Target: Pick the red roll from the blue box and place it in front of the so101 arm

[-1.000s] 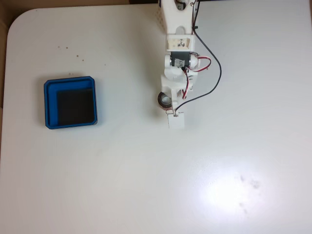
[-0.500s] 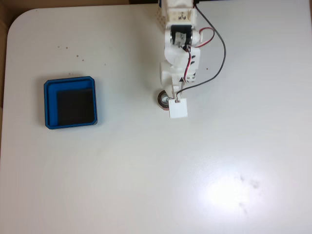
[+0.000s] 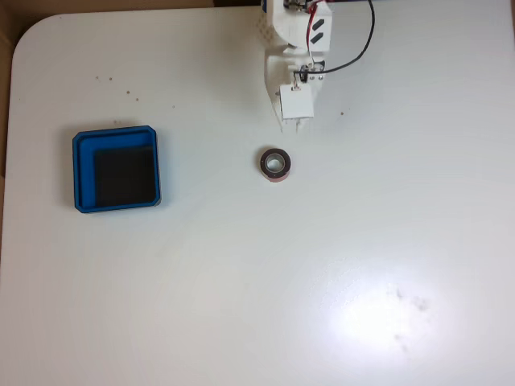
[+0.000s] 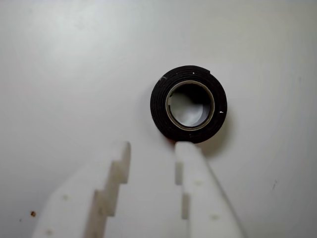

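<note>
A: Closest to the wrist camera, what do you see?

B: The pointed white two-finger gripper [image 4: 151, 146] of the white plastic jointed arm [image 3: 296, 48] with its black servos and red and black wires. Its stepped fingers [image 4: 111, 168] stand slightly spread with bare table showing between them, gripping nothing.

A: And the small red tape-like roll?

B: The roll [image 4: 188, 104] lies flat on the white table [image 4: 74, 64] just past the fingertips, dark end face up, pale core hole open to the camera. From this angle I cannot tell whether the right-hand fingertip is clear of it.

A: In the fixed view?

B: The roll [image 3: 275, 164] sits alone, a little below the gripper [image 3: 294, 122]. The shallow square bright-blue tray with a black floor [image 3: 116, 169] rests well apart, to the left.
</note>
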Available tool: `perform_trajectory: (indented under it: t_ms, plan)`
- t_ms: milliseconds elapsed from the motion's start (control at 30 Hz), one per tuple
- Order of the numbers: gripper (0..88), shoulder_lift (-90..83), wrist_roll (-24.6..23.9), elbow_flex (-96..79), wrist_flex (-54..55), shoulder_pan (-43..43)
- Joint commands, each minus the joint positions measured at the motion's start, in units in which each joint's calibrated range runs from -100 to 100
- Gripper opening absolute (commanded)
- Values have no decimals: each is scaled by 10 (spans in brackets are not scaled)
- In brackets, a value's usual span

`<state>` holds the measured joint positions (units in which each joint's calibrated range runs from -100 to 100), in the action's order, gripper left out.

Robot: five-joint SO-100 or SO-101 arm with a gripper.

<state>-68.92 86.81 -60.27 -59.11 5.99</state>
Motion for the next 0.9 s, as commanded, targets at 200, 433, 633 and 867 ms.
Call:
perform_trajectory:
  t_ms: [200,433,633,867]
  plan:
    - [75,-167,2,-121,4,-2]
    - [75,-282,2,-248,65,-2]
    - [75,-301,1,-324,138,-2]
    - [75,-301,2,-385,251,-2]
